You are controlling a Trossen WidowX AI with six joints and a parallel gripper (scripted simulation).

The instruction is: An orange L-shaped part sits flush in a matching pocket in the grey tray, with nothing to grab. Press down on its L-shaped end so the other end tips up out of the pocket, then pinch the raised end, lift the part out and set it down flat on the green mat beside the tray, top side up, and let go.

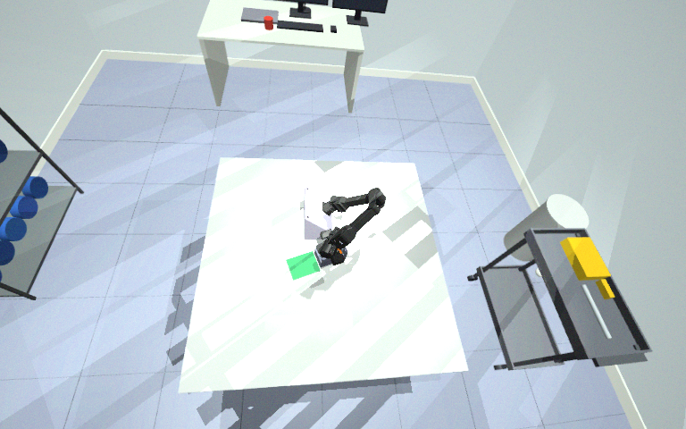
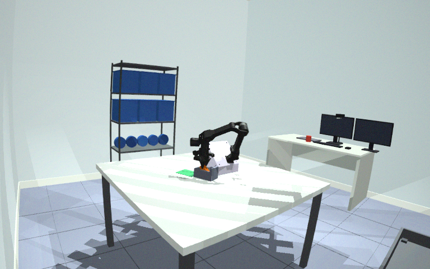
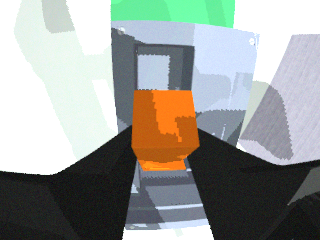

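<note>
The orange part [image 1: 339, 251] [image 2: 204, 168] [image 3: 162, 110] is tipped up in the grey tray [image 2: 204, 175] [image 3: 220, 65], its raised end standing above the pocket. In the wrist view the pocket's end nearest the mat is uncovered. My gripper [image 2: 204, 166] [image 3: 161, 131] is shut on the orange part, with one dark finger against each side. The part's lower end is partly hidden between the fingers, and I cannot tell whether it touches the pocket. The green mat [image 1: 302, 265] [image 2: 185, 172] [image 3: 172, 12] lies beside the tray with nothing on it.
A pale lilac block with a sloped face [image 1: 313, 212] [image 2: 219, 152] [image 3: 295, 100] stands beside the tray, close to the arm. The white table [image 1: 323, 328] [image 2: 177, 205] carries all of this. A desk, a shelf and a cart stand away from the table.
</note>
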